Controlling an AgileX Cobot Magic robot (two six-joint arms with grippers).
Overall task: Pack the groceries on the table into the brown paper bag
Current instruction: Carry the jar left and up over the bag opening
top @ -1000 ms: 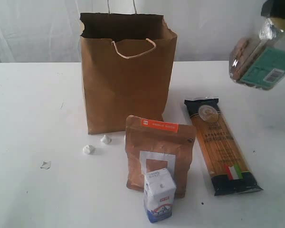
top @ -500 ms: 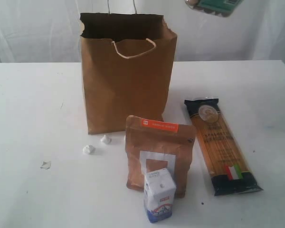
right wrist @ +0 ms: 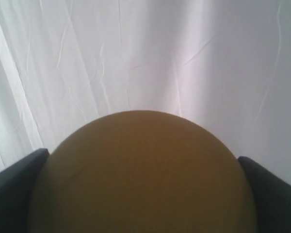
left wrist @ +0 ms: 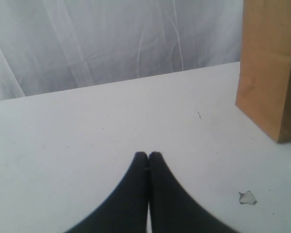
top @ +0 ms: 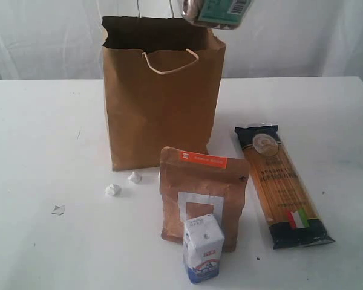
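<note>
**Jar held over the bag; four groceries counted**

Exterior view. One bag (top: 162, 90) stands upright on the bench (top: 42, 133), mouth open, one cord handle draped on its front. One jar (top: 218, 11) hangs at the 1 o'clock corner of the bag's rim, cut off by the frame edge. Its teal label carries a barcode, with no legible words. One pouch (top: 202, 196) stands at 5 o'clock from the bag; the white print on its orange label is too small to read. One carton (top: 202, 248), white and blue with a red patch, stands at 6 o'clock just before the pouch. One spaghetti packet (top: 281, 184) lies flat at 3 o'clock from the pouch, showing a round emblem and a green-white-red flag; its lettering is blurred. Two white scraps (top: 113, 190) and one clear shard (top: 58, 209) lie at 7 o'clock from the bag.

Wrist views. The left claw (left wrist: 148, 155) is pressed together, empty, above bare bench. The right claw (right wrist: 143, 189) pinches the jar by its gold lid (right wrist: 140, 145).
</note>
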